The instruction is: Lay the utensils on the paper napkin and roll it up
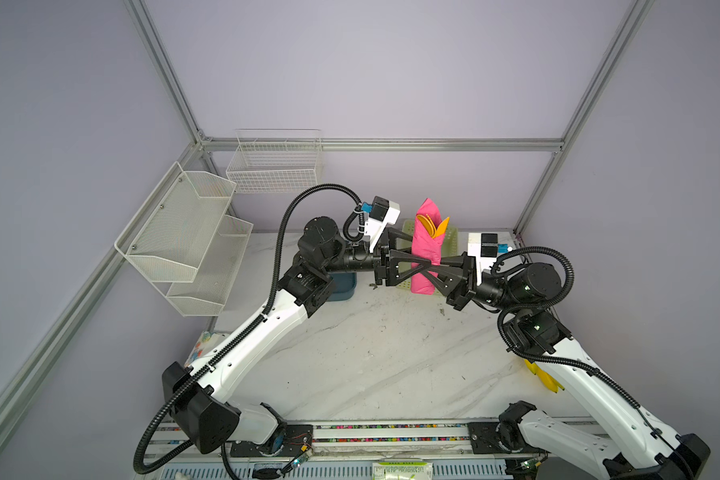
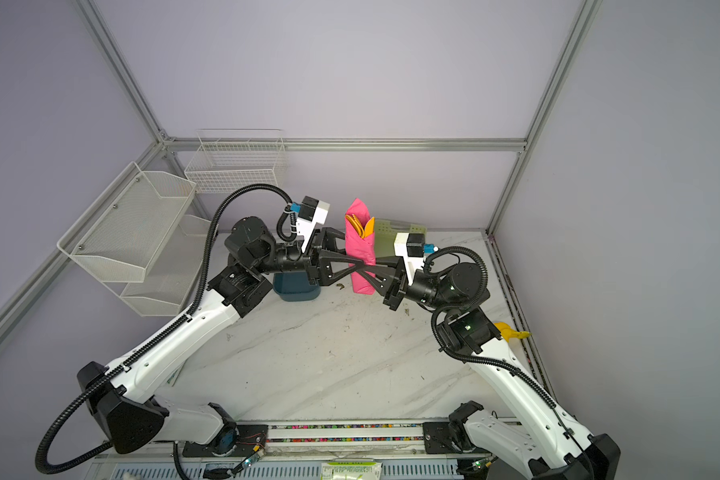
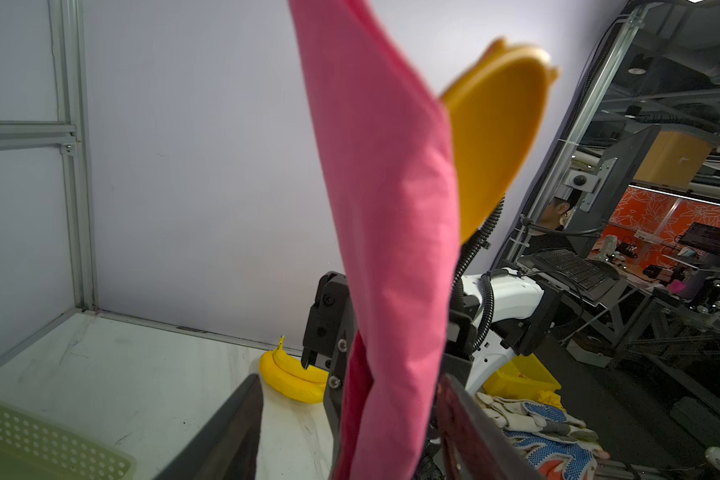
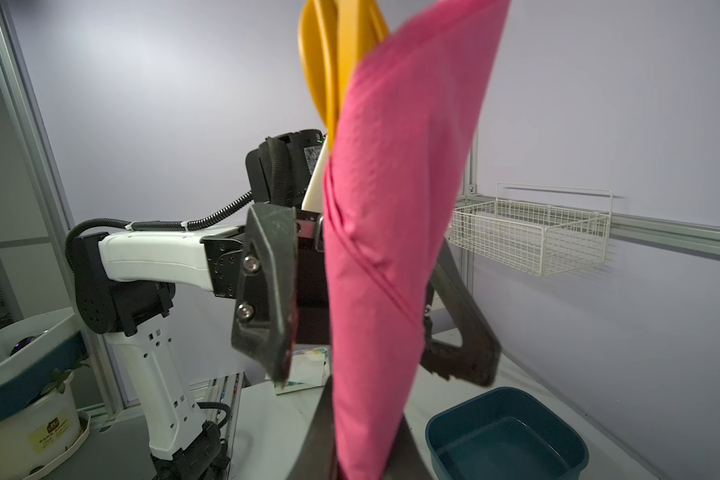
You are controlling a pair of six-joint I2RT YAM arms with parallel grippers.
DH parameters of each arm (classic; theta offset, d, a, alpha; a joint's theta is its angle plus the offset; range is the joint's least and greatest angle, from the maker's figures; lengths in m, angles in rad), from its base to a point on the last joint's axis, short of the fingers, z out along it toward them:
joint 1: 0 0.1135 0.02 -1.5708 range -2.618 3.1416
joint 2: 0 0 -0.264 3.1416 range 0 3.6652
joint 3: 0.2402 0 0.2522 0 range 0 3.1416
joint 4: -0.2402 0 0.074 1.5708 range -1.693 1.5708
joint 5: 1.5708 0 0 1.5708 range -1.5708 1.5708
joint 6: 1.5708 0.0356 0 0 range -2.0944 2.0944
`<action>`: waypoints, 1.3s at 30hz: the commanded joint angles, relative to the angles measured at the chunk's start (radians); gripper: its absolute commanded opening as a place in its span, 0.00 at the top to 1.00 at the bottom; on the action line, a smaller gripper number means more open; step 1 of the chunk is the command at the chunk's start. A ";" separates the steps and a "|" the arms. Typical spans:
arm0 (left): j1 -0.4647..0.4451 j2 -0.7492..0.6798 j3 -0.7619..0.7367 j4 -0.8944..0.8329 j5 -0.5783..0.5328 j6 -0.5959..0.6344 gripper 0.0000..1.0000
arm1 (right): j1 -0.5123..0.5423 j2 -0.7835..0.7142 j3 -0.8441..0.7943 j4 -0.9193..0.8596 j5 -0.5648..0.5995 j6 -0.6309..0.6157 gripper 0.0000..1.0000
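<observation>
Both sides of the rig are meeting above the far edge of the desk [image 1: 371,353], about midway along it. Up there the paper napkin [image 1: 424,249] is hanging as a roll, long axis running upright, clear of the desk. Reaching in from the right-edge side, the right gripper [image 1: 439,268] is pinching the roll's lower half, so it looks to be carrying the load. Opposite it, the left gripper [image 1: 420,259] is sitting with jaws spread, one either side of the roll, not clamping. At the top end the utensils [image 1: 431,226] are poking out. My read: the roll is being handed over to the left gripper.
</observation>
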 commanded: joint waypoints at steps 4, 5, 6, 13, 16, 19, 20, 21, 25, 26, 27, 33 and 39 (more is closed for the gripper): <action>-0.029 0.047 0.120 0.075 0.084 -0.036 0.36 | -0.004 0.012 0.006 0.049 -0.073 0.019 0.97; -0.031 0.049 0.122 0.080 0.088 -0.037 0.37 | -0.004 0.013 0.004 0.046 -0.075 0.020 0.97; -0.033 0.049 0.122 0.087 0.089 -0.037 0.37 | -0.003 0.012 0.003 0.044 -0.074 0.021 0.97; -0.032 0.022 0.090 0.131 0.067 -0.040 0.49 | -0.004 -0.004 0.003 0.008 -0.035 -0.008 0.97; -0.033 0.010 0.075 0.153 0.070 -0.045 0.56 | -0.004 -0.008 0.001 0.004 -0.017 -0.011 0.97; -0.033 0.010 0.064 0.165 0.069 -0.043 0.61 | -0.004 -0.013 0.000 0.003 0.005 -0.011 0.97; -0.033 0.010 0.062 0.164 0.067 -0.041 0.62 | -0.003 -0.015 0.000 0.003 0.011 -0.012 0.97; -0.033 -0.024 0.060 0.164 0.066 -0.039 0.64 | -0.003 -0.016 -0.001 0.003 0.015 -0.013 0.97; -0.033 -0.033 0.053 0.166 0.061 -0.037 0.72 | -0.004 -0.024 -0.006 0.001 0.025 -0.012 0.97; -0.034 -0.034 0.052 0.166 0.061 -0.035 0.74 | -0.004 -0.026 -0.007 0.001 0.026 -0.013 0.97; -0.034 -0.035 0.051 0.163 0.058 -0.034 0.75 | -0.004 -0.027 -0.008 0.000 0.027 -0.012 0.97; -0.033 -0.042 0.049 0.151 0.047 -0.017 0.87 | -0.003 -0.023 0.001 -0.021 0.024 -0.016 0.95; -0.032 -0.046 0.044 0.133 0.021 0.002 0.93 | -0.003 -0.022 0.000 -0.035 0.024 -0.020 0.83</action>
